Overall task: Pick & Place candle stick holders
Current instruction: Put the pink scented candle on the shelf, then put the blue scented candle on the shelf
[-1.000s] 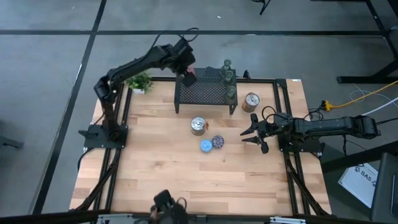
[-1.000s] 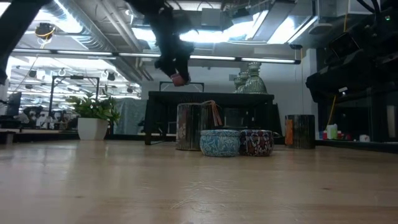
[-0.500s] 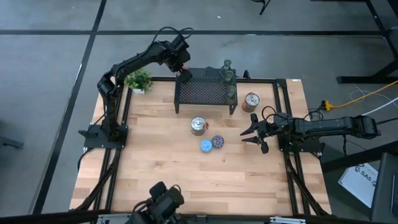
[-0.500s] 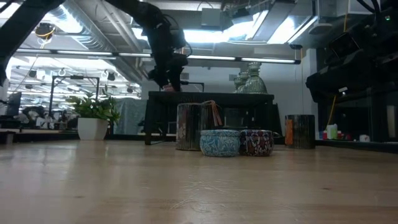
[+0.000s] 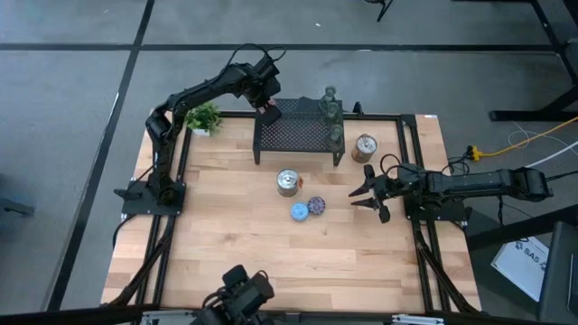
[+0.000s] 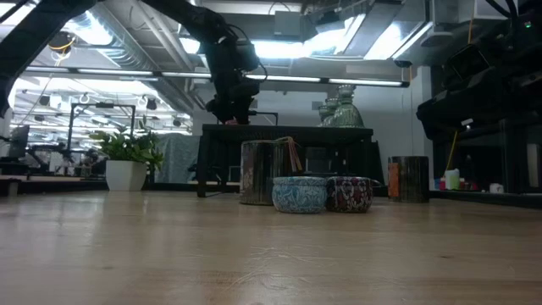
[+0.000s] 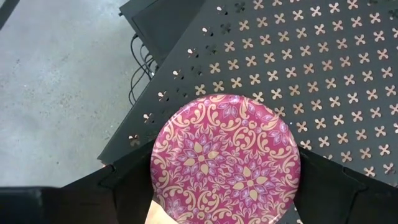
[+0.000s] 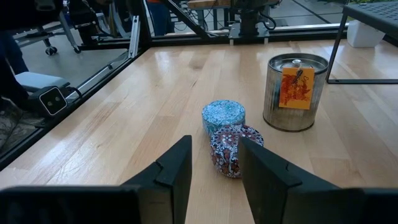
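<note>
On the stand's left corner: left pincer (image 7: 224, 214) holds the pink holder (image 7: 225, 158), jaws spread wide around its sides.
Pink holder: resting on or just above the black mesh stand (image 5: 298, 134); contact unclear.
Release advice: settle it flat, clear of the edge, then open.
Right pincer (image 5: 368, 195): open, empty, waiting near the purple holder (image 5: 316, 205) and blue holder (image 5: 299, 212) on the surface (image 5: 226, 235).

Only readable text I get: "SA5" on the white sheet (image 5: 531, 255) lying on the floor off the table, at about 4 o'clock in the high view. The orange label (image 8: 292, 86) on the silver tin (image 8: 294, 93) has marks I can't make out. Nothing else I can read.
</note>
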`<move>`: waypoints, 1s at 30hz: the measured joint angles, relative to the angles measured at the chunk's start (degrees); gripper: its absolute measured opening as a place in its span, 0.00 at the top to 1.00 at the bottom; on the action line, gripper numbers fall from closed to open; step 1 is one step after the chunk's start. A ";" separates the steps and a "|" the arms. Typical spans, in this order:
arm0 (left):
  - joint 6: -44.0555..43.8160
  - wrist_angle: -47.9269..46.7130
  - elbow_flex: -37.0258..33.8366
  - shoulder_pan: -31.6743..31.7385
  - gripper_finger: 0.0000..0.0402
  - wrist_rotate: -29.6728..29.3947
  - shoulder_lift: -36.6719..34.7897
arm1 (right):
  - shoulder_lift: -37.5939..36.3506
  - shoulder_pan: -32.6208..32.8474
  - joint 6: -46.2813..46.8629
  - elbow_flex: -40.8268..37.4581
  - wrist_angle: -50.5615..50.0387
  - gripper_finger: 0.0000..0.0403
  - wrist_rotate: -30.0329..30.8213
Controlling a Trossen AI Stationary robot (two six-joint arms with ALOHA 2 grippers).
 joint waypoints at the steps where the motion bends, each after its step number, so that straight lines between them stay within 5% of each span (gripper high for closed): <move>1: -0.02 -0.02 0.00 0.00 0.24 0.00 0.01 | 0.00 0.00 0.02 0.00 0.00 0.67 0.00; 23: -0.45 -7.02 8.98 -0.49 0.20 0.04 -0.92 | 0.01 0.02 0.00 0.00 0.00 0.67 0.00; 30: -0.68 -5.91 8.76 -5.07 0.20 -3.46 -5.17 | 0.00 0.01 0.00 0.00 0.00 0.67 0.00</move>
